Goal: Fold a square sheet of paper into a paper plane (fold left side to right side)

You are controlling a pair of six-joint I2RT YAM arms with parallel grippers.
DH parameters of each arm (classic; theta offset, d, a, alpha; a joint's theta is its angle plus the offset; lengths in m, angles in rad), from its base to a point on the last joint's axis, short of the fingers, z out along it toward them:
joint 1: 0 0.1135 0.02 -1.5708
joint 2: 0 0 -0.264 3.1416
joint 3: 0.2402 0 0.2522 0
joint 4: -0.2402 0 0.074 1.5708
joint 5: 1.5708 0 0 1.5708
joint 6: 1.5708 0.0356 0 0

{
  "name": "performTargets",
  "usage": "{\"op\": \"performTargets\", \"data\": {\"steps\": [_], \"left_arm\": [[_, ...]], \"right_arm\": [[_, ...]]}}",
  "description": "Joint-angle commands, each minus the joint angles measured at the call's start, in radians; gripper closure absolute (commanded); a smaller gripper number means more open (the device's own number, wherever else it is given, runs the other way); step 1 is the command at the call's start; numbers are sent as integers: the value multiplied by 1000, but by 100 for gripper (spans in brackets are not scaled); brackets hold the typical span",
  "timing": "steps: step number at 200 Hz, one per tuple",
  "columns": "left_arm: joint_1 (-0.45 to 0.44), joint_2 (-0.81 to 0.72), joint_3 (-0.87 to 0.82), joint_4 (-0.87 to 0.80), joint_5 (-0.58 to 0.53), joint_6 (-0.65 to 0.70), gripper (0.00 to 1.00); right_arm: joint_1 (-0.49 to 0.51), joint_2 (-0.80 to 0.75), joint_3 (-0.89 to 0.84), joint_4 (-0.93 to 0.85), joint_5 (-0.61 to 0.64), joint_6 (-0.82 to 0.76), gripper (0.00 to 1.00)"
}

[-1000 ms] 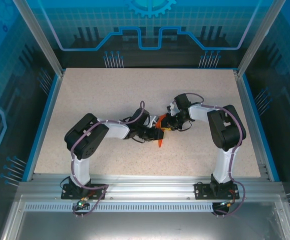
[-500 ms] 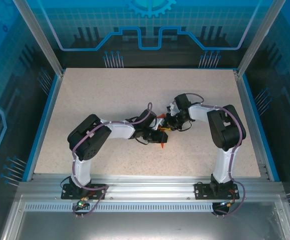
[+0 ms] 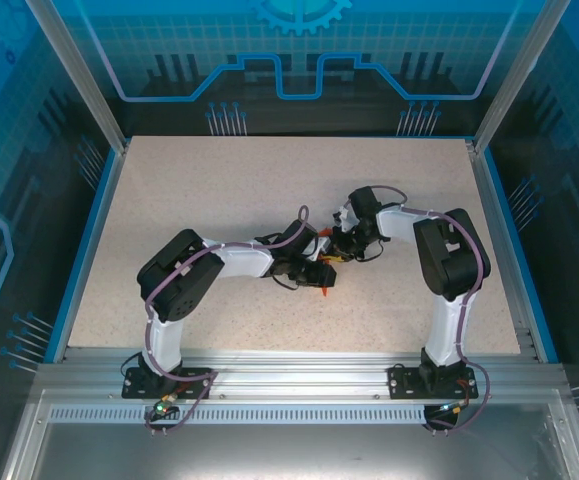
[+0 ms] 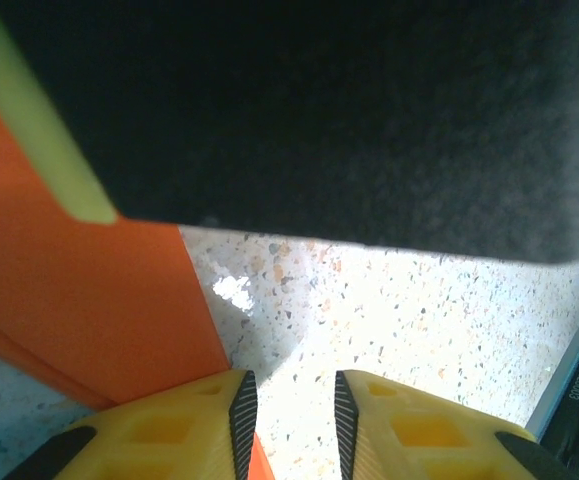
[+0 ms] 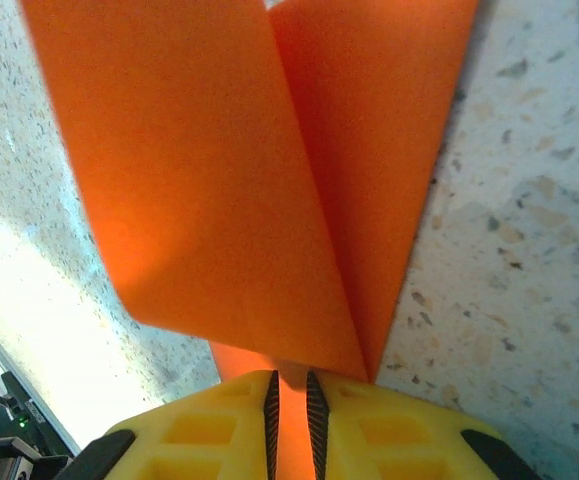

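The orange-red sheet of paper (image 5: 269,180) lies folded on the speckled table, two long flaps meeting at a crease. From above, only its pointed near tip (image 3: 326,290) and a bit of its far end stick out from under the arms. My right gripper (image 5: 289,385) is slightly open over the paper's narrow end, which runs beneath its pads. In the top view the right gripper (image 3: 335,252) sits at the paper's right side. My left gripper (image 4: 295,390) is open with bare table between its fingertips; its left finger (image 4: 184,420) rests over the paper's edge (image 4: 89,300). The top view shows the left gripper (image 3: 319,272) over the paper.
The speckled table (image 3: 219,190) is bare around both arms, bounded by a blue rim (image 3: 87,250) and an aluminium frame at the near edge (image 3: 289,375). A dark blurred body (image 4: 349,110) with a pale green strip looms close above the left fingers.
My left arm has slid right over the paper, covering more of it, and its jaws have narrowed slightly. The right arm and its gripper have stayed put.
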Motion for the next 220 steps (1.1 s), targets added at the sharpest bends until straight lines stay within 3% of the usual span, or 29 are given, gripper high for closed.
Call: {"op": "performTargets", "data": {"steps": [1,182,220], "left_arm": [[-48,32,-44,-97,-1,51,68],[-51,15,-73,-88,-15,35,70],[-52,4,-82,-77,-19,33,70]], "right_arm": [[-25,39,23,-39,59,-1,81],[-163,192,337,-34,90,21,81],[-182,66,259,-30,59,-1,81]]}}
